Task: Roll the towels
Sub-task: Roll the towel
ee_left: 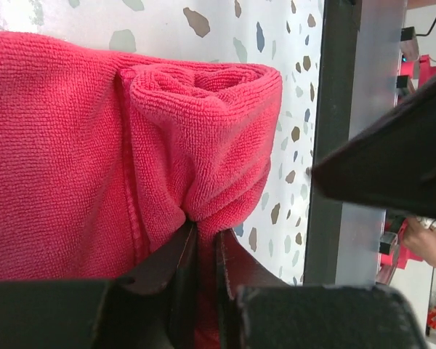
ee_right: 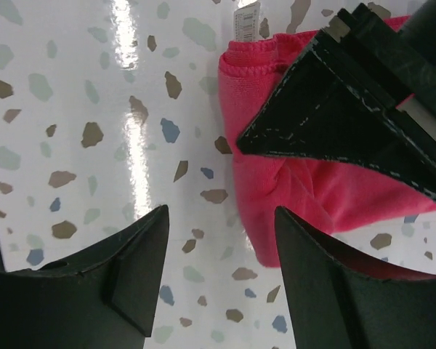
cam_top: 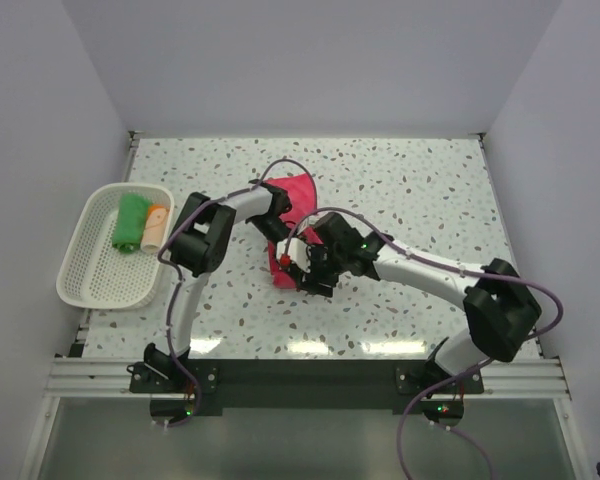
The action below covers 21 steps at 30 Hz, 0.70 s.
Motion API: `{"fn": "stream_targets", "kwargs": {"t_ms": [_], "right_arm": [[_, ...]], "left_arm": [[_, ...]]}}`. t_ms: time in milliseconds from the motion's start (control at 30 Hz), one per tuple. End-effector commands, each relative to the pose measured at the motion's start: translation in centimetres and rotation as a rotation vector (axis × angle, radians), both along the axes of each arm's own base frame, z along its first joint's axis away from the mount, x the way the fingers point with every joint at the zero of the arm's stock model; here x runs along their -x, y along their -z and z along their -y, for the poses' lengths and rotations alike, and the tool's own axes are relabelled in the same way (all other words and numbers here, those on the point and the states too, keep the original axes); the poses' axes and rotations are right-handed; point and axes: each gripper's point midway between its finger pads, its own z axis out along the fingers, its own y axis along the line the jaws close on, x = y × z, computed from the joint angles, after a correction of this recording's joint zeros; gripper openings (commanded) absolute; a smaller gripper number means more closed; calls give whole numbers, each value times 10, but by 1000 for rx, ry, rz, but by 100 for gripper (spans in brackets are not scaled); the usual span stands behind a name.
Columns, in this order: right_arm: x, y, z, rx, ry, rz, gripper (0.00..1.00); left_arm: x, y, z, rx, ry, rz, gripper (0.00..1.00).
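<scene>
The step in hand is judged to be rolling the third towel: the green towel and the peach towel lie as rolls in the white basket at the left edge, and only the pink-red towel is out, mid-tabletop, flat at its far end and curled into a loose roll at its near end. The left arm bends inward over the cloth; the left end effector is pressed together, pinching a fold of the roll. The right arm reaches in low from the right; the right end effector is spread wide, holding nothing, just beside the towel's edge. The next move probably calls for the right side to take the roll's free end; both should then turn it evenly toward the flat part, lest it skew or loosen.
</scene>
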Motion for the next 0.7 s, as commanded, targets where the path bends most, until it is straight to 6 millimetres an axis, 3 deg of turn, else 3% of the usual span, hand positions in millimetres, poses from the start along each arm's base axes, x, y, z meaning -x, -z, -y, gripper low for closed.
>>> {"fn": "stream_targets", "kwargs": {"t_ms": [0,167,333,367,533,567,667], "right_arm": [[-25,8,-18,-20,-12,132,64],[-42,25,-25,-35,13,208,63],[-47,52,-15,47,6,227,52],[-46,57,-11,77,-5,222,43],[-37,61,-19,99,-60,132,21],[-26,70,-9,156,-79,57,12],[-17,75,-13,177,-93,-59,0]], "left_arm": [[-16,63,-22,-122,80,131,14],[-18,66,-24,-125,74,124,15],[-20,68,-27,-130,73,128,17],[-21,67,-29,-130,68,125,18],[-24,62,-38,-132,50,136,20],[-27,61,-42,-129,41,144,22],[-29,51,-51,-119,3,160,28]]}}
